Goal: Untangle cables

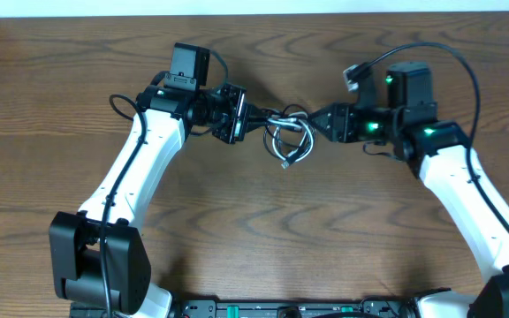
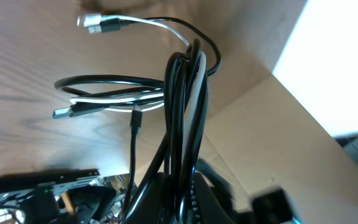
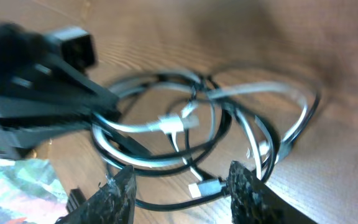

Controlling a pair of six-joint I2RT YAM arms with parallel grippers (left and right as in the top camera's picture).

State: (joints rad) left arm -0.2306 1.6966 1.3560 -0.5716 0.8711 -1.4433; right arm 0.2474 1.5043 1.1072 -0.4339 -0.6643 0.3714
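The cables [image 1: 290, 137] are a tangle of thin black and white cords between my two grippers, held well above the table's middle. My left gripper [image 1: 253, 114] is shut on several black strands of the cables [image 2: 183, 112], which rise from its fingers [image 2: 166, 199]. Looser loops and plug ends hang beyond, one on a white cord [image 2: 92, 23]. My right gripper [image 1: 321, 120] faces the tangle from the right. It is open [image 3: 182, 186], with a small plug [image 3: 204, 186] and a black strand lying between its fingers [image 3: 120, 196], unclamped. The coiled cables [image 3: 197, 124] spread just ahead of it.
The wooden table [image 1: 263, 238] runs all round the tangle. A light wall edge [image 1: 254, 7] borders the far side. In the right wrist view my left arm [image 3: 36, 68] fills the upper left. Thicker arm wires [image 1: 431, 53] arch over the right wrist.
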